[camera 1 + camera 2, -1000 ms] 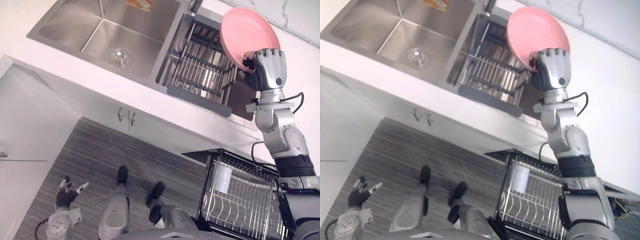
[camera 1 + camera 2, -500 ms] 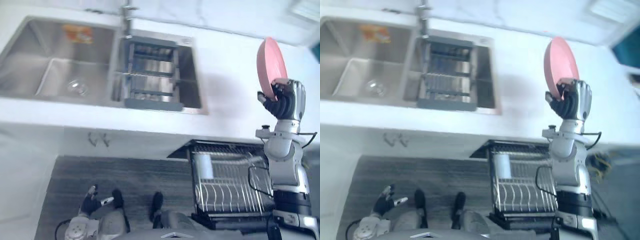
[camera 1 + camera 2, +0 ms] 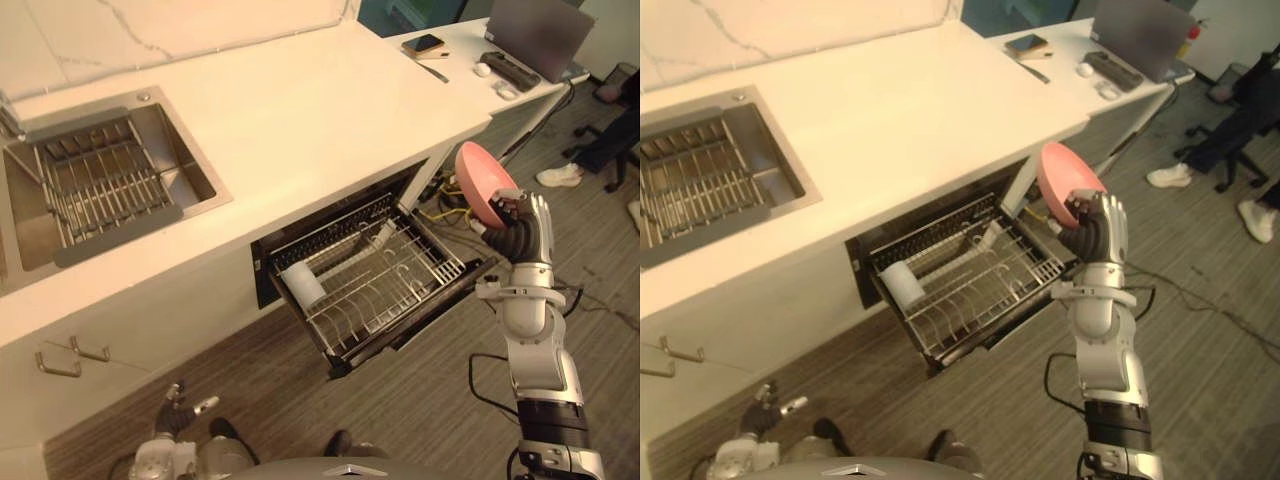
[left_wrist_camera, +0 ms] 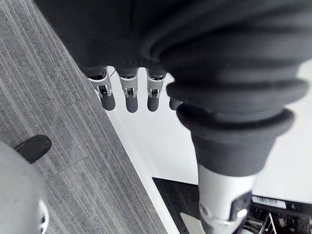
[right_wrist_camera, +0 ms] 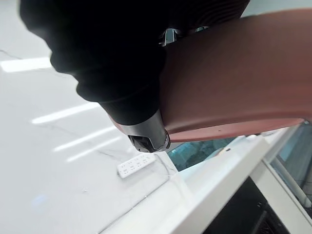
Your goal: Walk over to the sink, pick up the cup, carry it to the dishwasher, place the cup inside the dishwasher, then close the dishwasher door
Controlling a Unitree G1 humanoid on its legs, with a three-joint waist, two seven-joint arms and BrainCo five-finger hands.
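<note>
The right robot hand (image 3: 524, 232) is clenched on the lower rim of a pink plate (image 3: 482, 193). It holds the plate on edge, tilted, in the air off the tabletop's (image 3: 300, 105) right front corner. What it carries is a plate, not a cup.

The dishwasher (image 3: 268, 262) stands open under the tabletop's front edge. Its rack (image 3: 385, 290) is pulled out over the dropped door (image 3: 440, 302).

The next move depends on one relation. The rack lies below the plate and to the robot's left, with its near right corner just beside the hand. The plate's underside is turned toward the rack. To my eye it needs lowering and carrying left, rim first, so that it drops between the upright wires.

The right arm is far nearer to the rack. The left robot hand (image 3: 176, 405) hangs low by the floor near the cabinet front, fingers (image 4: 127, 96) straight and empty.

There is one plate, one rack and two hands. One white cup (image 3: 300, 284) lies on its side at the rack's left end. The sink (image 3: 105, 180) at the tabletop's left end holds one wire drainer (image 3: 95, 185).
</note>
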